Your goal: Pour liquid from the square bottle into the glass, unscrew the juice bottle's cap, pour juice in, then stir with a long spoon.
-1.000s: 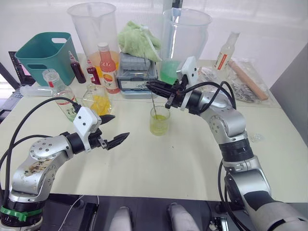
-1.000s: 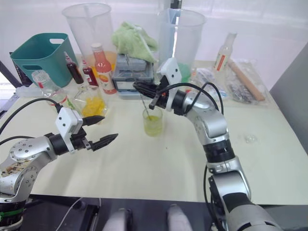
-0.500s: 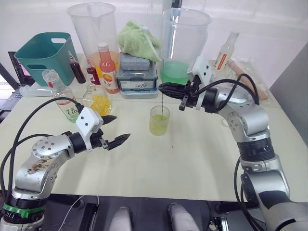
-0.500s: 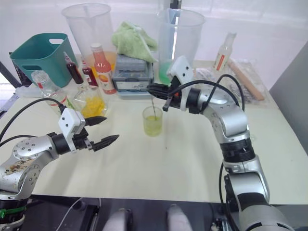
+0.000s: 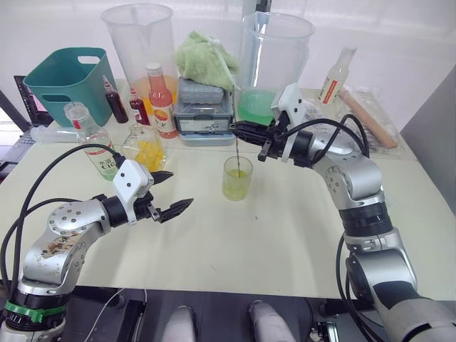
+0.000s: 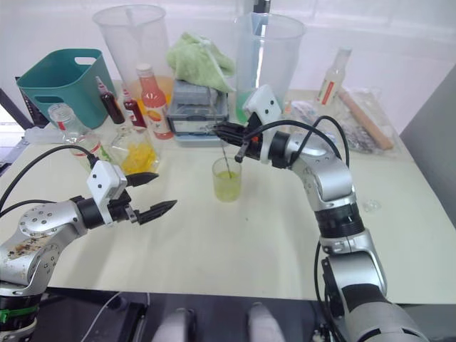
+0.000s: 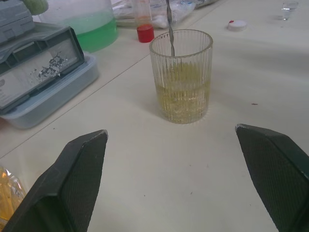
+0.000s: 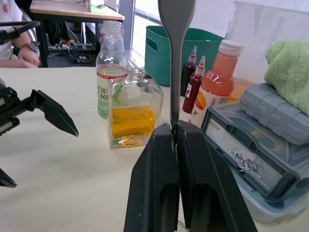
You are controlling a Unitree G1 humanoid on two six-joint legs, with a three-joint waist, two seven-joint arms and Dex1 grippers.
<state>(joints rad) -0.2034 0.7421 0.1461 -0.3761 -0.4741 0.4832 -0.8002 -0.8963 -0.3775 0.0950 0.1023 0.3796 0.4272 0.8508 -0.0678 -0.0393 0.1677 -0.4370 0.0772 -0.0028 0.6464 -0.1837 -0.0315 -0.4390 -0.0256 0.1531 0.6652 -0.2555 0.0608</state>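
This is looking like a lab or test room set up for drink mixing. A pale work table (image 5: pixel 285 235) is standing against a white wall, carrying two huge clear measuring jugs (image 5: pixel 139 43), a green plastic bin (image 5: pixel 64 78), a grey storage box (image 5: pixel 203 110) and sauce bottles (image 5: pixel 160 100). In the right wrist view, a person (image 8: pixel 14 34) is sitting at another desk (image 8: pixel 72 9) behind, with cables lying nearby.

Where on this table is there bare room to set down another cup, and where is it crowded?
Bare: the front strip between the glass and the near edge, right of the left hand; also the table's right side beyond the right arm. Crowded: the back row, from teal bin past jugs to the rolling pin.
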